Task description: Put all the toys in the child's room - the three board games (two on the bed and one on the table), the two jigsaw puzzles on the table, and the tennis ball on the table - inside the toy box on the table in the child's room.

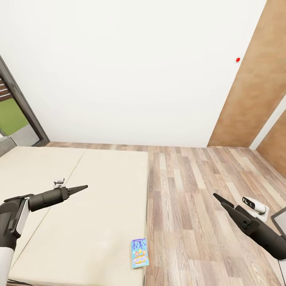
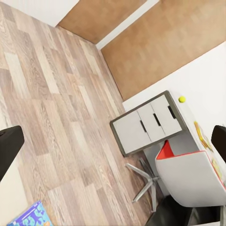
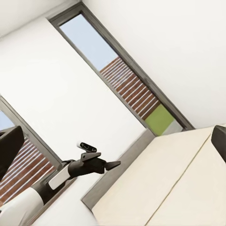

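A blue board game (image 1: 140, 253) lies flat on the beige bed (image 1: 99, 206), close to its near corner beside the wood floor (image 1: 198, 190). The left gripper (image 1: 81, 188) hangs above the mattress, well apart from the box, jaws wide open. The right gripper (image 1: 219, 198) hovers over the floor, jaws wide open. In the left wrist view, the tennis ball (image 2: 181, 99) sits on the pale counter (image 2: 200, 120) above a grey drawer unit (image 2: 146, 123), with a chair (image 2: 188, 176) alongside.
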Controlling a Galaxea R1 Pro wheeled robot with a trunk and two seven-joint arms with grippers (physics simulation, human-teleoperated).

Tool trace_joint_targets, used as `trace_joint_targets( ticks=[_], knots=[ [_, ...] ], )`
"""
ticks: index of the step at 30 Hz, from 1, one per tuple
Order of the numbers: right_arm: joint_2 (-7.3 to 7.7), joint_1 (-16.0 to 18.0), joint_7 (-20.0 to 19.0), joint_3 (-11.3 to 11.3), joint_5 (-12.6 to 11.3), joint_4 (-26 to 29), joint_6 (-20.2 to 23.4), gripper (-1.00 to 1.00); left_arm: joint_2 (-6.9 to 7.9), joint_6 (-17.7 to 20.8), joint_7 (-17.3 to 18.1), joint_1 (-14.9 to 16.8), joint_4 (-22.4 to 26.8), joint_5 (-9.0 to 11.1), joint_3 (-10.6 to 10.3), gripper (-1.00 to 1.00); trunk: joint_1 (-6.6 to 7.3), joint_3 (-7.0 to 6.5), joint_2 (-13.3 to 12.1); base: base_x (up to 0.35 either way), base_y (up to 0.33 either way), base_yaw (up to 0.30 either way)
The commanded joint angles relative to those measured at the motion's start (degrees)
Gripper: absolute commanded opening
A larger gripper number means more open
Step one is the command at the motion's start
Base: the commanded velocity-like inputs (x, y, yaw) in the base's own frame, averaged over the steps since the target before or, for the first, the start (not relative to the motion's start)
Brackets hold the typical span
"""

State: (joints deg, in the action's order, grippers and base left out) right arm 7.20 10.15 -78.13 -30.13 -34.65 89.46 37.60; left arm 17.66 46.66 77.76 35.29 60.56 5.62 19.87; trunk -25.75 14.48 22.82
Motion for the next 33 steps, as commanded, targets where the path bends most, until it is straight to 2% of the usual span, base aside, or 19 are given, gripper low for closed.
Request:
trace_joint_targets(
  ticks=[1, 33],
  knots=[
    [0.01, 0.1, -0.1, 0.0, -0.2, 0.0, 0.5, 1.0, 0.01, 0.6, 0.1, 0.0, 0.0, 0.1, 0.0, 1.0, -0.04, 0.01, 0.1, 0.0, 0.0, 0.0],
    [0.01, 0.0, -0.1, 0.0, -0.2, 0.0, 0.3, 1.0, -0.17, 0.6, 0.2, 0.0, 0.0, 0.1, 0.0, 1.0, -0.04, -3.03, 0.1, 0.0, 0.0, 0.0]
  ],
)
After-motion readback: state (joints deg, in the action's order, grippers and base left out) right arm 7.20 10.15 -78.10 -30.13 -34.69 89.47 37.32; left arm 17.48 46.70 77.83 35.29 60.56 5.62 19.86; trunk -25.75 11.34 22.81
